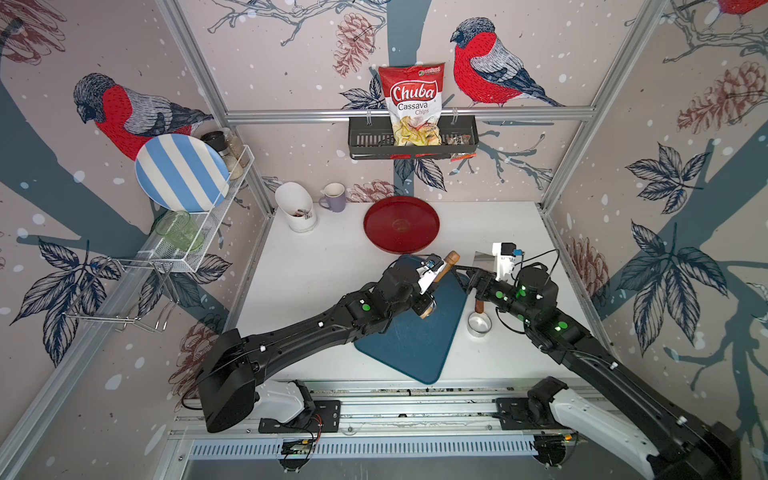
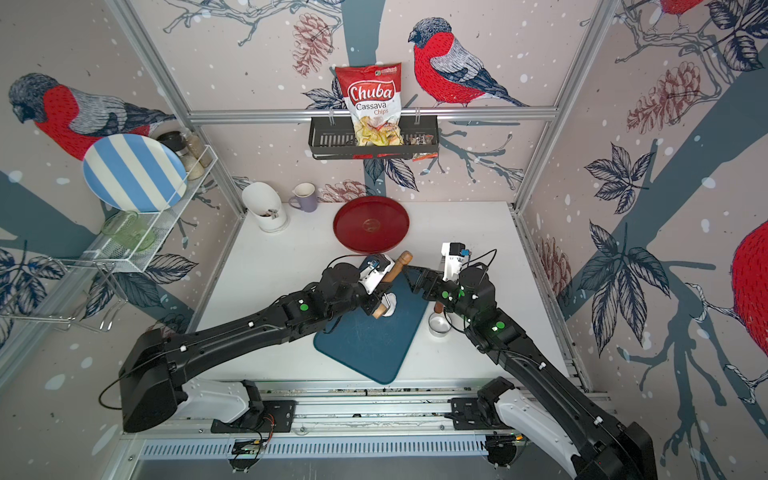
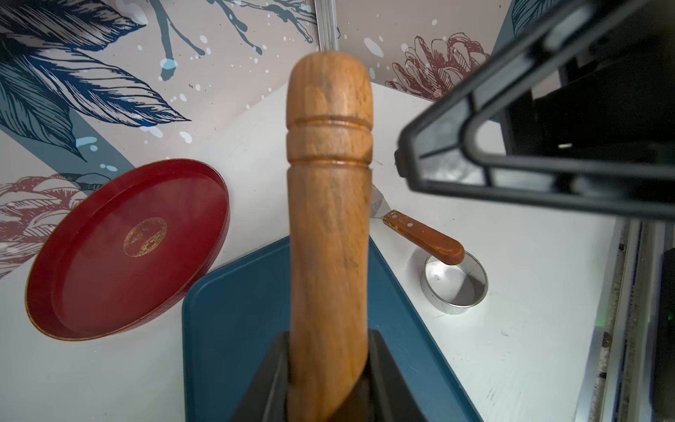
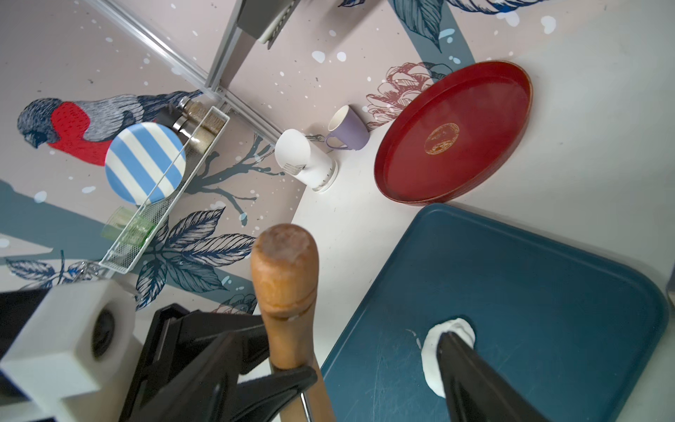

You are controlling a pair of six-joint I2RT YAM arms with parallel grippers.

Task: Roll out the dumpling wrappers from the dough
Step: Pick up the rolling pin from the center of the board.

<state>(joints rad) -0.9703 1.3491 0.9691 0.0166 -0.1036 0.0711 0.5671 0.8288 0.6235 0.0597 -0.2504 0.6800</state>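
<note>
The left gripper (image 3: 328,347) clamped the rolling pin (image 3: 328,219), the right gripper (image 4: 379,354) had its jaws wide apart, and the dough (image 4: 431,361) lay on the blue board (image 2: 365,345) at the pin's lower end.

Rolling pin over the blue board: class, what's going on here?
The left gripper holds the wooden rolling pin tilted over the blue board. The right gripper is open near the pin's upper end and grips nothing. A small piece of white dough lies on the board, uneven in outline, not yet a neat round wrapper.
</note>
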